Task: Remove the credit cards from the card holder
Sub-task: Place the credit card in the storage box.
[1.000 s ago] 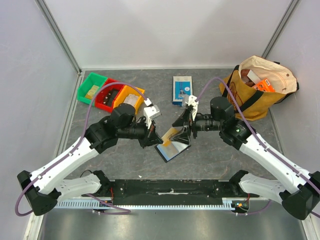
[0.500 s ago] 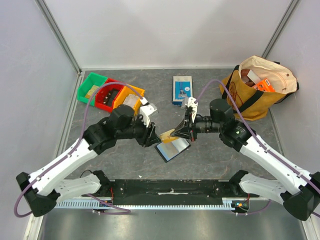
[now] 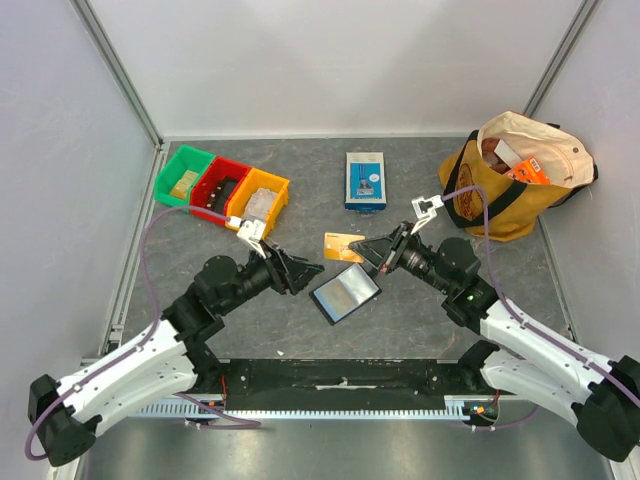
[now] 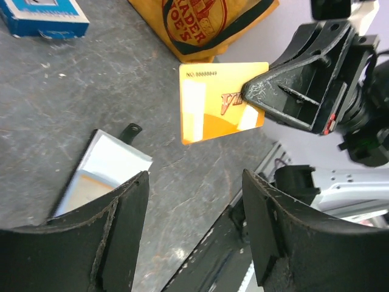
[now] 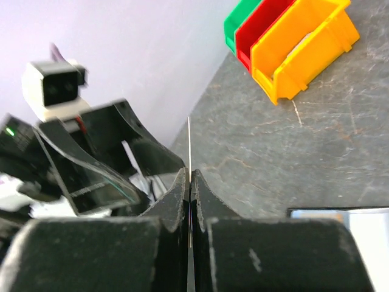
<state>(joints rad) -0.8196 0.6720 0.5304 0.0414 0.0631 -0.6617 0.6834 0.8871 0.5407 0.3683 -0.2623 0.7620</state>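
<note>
**Yellow-orange credit card [image 3: 343, 246] being held clear of the card holder [image 3: 345, 293] by the right gripper [image 3: 378, 250]**

The card is being pinched by one end between fully closed jaws, raised just beyond the holder's far edge. The left gripper [image 3: 300, 270] is being held open, with nothing between its fingers, beside the holder's left corner. To finish the step well, the card is best lowered flat onto bare table [image 3: 305, 205] well apart from the holder before the pinch is released.

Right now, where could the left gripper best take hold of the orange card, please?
Probably the orange card's free end, coming from the side opposite the right gripper: it pinches only the other end, so this one sticks out clear.
</note>
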